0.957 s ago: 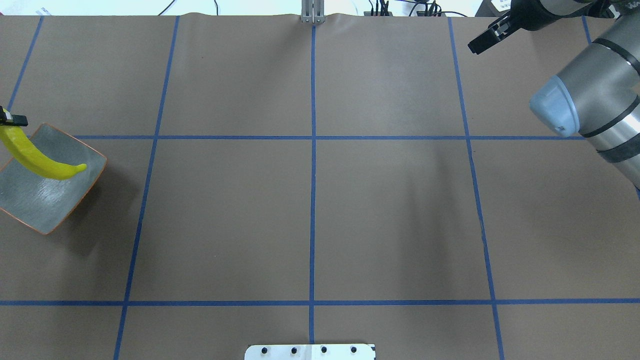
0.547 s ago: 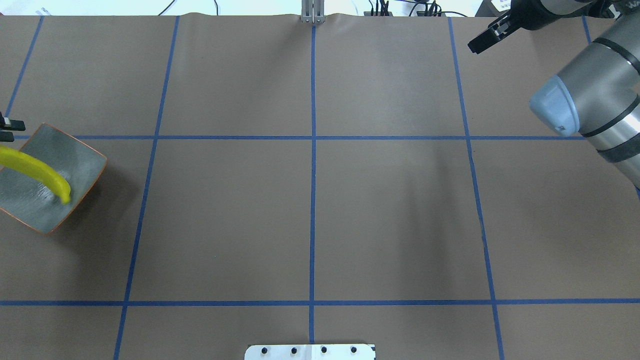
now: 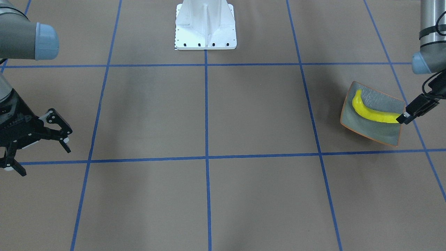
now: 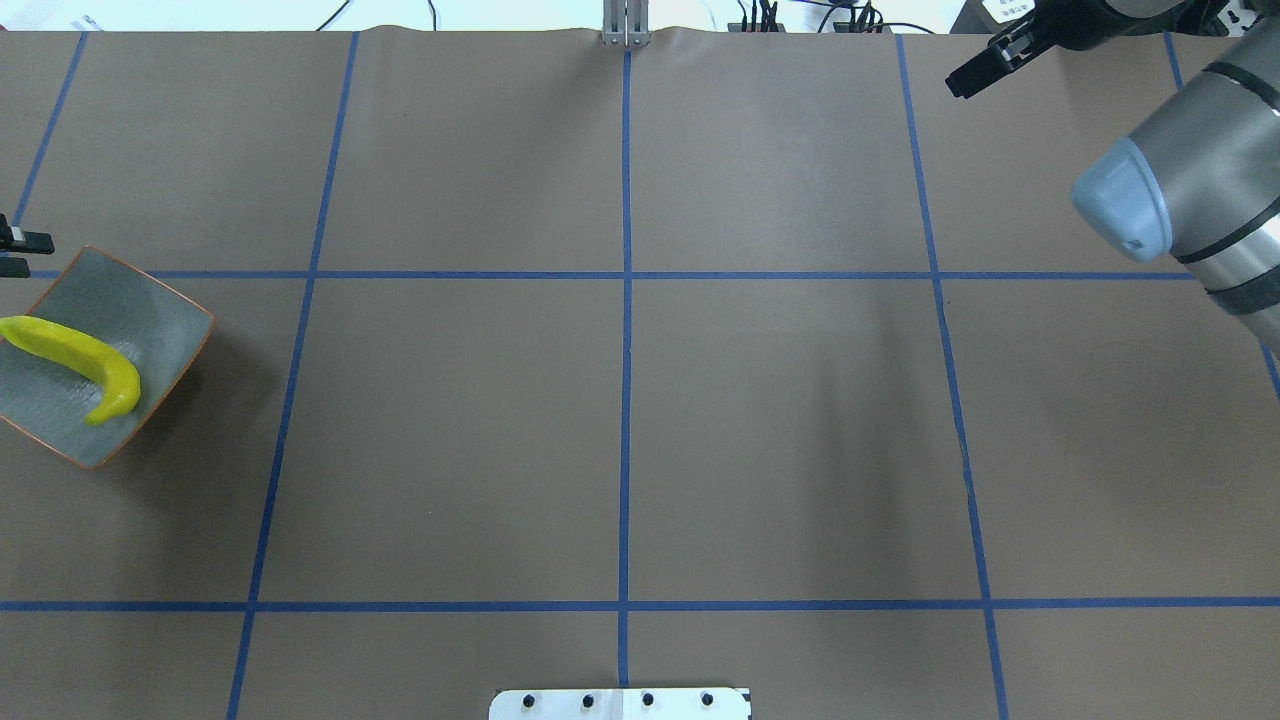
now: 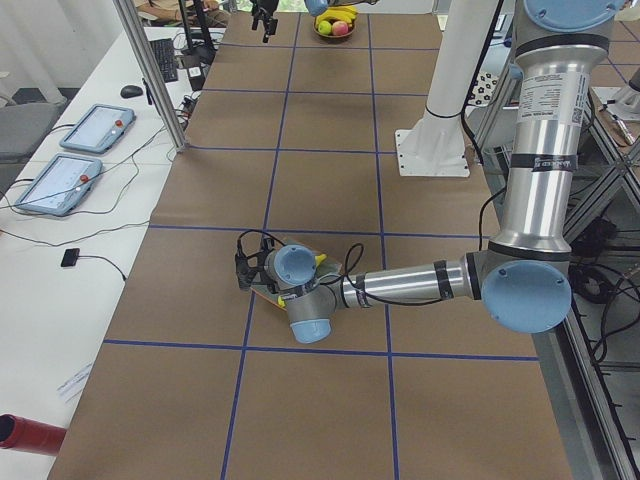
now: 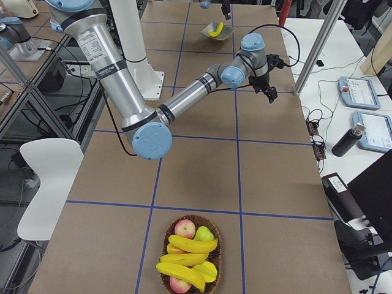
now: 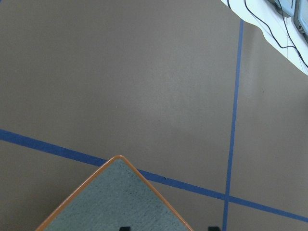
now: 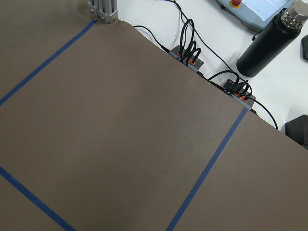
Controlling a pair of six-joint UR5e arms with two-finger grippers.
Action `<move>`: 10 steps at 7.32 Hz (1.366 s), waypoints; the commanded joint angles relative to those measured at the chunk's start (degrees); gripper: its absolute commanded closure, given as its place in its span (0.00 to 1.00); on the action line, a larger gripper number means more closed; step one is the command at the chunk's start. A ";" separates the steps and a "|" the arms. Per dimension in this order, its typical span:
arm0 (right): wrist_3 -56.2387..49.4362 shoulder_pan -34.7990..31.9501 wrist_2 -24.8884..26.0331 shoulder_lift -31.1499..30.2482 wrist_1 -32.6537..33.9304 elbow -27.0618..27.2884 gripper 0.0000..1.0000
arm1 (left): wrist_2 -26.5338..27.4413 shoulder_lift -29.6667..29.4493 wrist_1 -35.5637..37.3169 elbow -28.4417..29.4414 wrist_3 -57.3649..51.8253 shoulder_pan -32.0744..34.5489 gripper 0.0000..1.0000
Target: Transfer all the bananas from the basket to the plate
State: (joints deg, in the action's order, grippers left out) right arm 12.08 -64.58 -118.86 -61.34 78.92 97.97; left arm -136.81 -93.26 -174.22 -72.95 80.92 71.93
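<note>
Logging one banana (image 4: 75,362) lying across the plate (image 4: 150,305) at the tabletop's (image 4: 450,450) left edge, left gripper (image 4: 30,254) spread empty over a plate corner, I judge that drop done; right gripper (image 3: 45,162) hangs wide open, and the other bananas (image 6: 193,245) wait in the basket (image 6: 191,217) at the right edge.

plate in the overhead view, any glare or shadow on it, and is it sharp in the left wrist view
Overhead exterior: no harsh glare on the plate, just its grey texture; it throws a soft dark shadow toward the view's right on the table, and the view's left edge crops it. Left wrist-mounted: the plate's corner is sharp, grain and orange rim crisp.
</note>
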 commanded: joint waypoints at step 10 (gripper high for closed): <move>-57.22 -27.52 -13.95 -22.41 5.92 -20.69 0.00 | -2.85 -3.42 -0.07 -0.70 -4.72 4.18 0.00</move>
State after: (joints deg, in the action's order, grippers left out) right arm -39.16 -90.99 -132.69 -82.48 87.20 82.65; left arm -139.66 -96.70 -174.24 -73.35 76.20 76.12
